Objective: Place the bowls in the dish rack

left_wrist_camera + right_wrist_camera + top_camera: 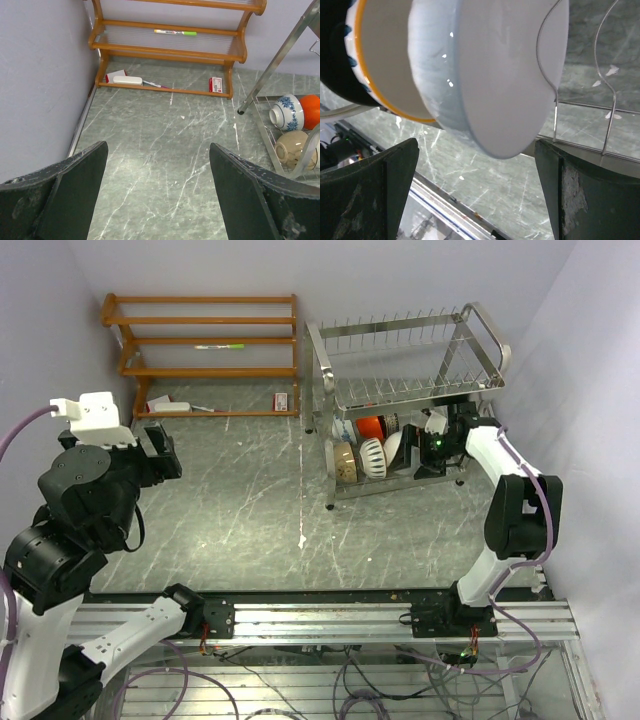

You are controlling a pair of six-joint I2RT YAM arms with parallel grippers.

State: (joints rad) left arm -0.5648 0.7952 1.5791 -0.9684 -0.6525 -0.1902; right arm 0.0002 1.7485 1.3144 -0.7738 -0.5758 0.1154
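found bowls [372, 456] standing on edge in lower tier of rack [395, 392]. noted right gripper [430, 447] at that tier, jaws spread wide, gripping nothing; white bowl [490, 75] just above the gap, apart from both fingers. noted left gripper [157, 175] spread wide over table [165, 130], holding nothing. judged as glazed ceramic: stiff, slick, moderately heavy, likely to chip against wire. advise pinching rim wall with 2 fingers, 1 inside, 1 outside, and seating gently.
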